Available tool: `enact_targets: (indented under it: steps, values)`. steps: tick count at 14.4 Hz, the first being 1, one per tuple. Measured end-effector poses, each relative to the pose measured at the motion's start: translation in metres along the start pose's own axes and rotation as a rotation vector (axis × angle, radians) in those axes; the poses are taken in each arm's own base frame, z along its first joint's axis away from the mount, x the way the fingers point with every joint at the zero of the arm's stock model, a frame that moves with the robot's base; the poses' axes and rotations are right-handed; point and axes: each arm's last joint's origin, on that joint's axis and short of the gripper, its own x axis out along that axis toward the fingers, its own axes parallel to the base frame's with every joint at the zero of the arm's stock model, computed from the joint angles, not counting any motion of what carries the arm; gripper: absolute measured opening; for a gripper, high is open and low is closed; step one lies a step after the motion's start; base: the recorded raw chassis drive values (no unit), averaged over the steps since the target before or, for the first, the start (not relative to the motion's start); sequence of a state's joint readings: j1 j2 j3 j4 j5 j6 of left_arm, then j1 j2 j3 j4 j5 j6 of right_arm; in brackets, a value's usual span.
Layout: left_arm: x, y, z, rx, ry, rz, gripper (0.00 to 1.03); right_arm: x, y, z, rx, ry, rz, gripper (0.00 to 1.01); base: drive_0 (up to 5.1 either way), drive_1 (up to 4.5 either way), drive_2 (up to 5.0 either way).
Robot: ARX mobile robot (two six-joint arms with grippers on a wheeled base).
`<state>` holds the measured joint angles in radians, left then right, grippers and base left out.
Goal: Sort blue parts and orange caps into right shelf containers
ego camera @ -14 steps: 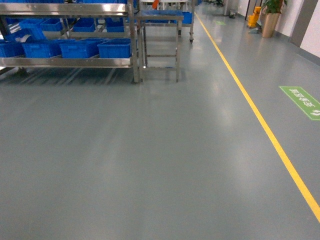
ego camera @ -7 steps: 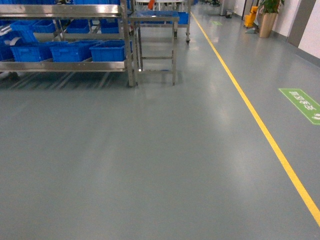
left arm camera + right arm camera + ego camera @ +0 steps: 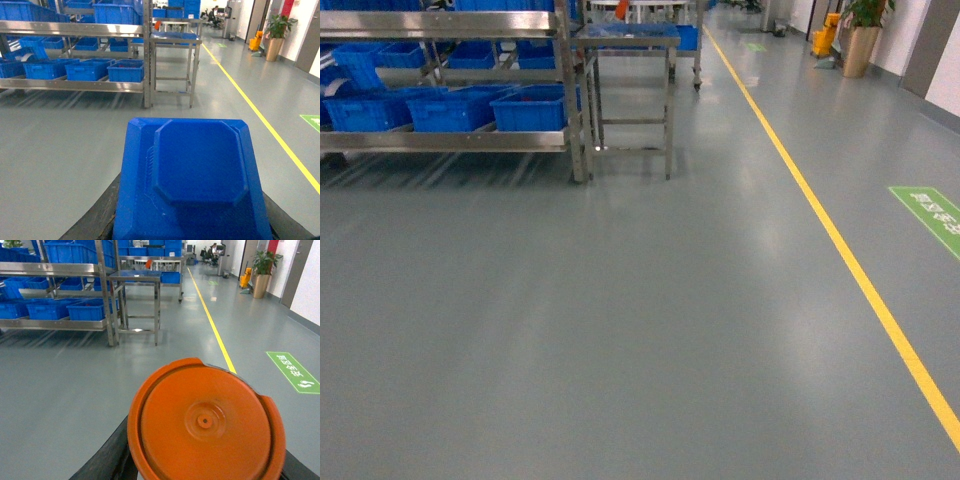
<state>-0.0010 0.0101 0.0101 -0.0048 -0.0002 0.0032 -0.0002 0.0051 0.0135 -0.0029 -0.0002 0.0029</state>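
A: Two wrist views, one head view. What's biggest?
B: Grey floor, with a yellow line running up its right side. Then the steel shelf rack at far left, blue crates in a row on its lower shelf, and a small steel table just beside it.
A: And the parts?
B: Left wrist view: a blue part fills the foreground. Right wrist view: an orange cap, round, a small hole at its centre.
A: Grippers clamped on them?
B: Most likely, both; the fingers show as dark edges beneath each piece
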Motion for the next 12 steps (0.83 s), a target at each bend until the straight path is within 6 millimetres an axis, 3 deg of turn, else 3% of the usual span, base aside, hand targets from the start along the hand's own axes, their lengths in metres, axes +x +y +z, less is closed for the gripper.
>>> enact_targets:
  steps: [12]
  values:
    - [0.0,0.0,-0.0003,0.0,0.003,0.0,0.43,0.0,0.0,-0.0004,0.0,0.004,0.0,0.45,0.0,4.29,-4.3]
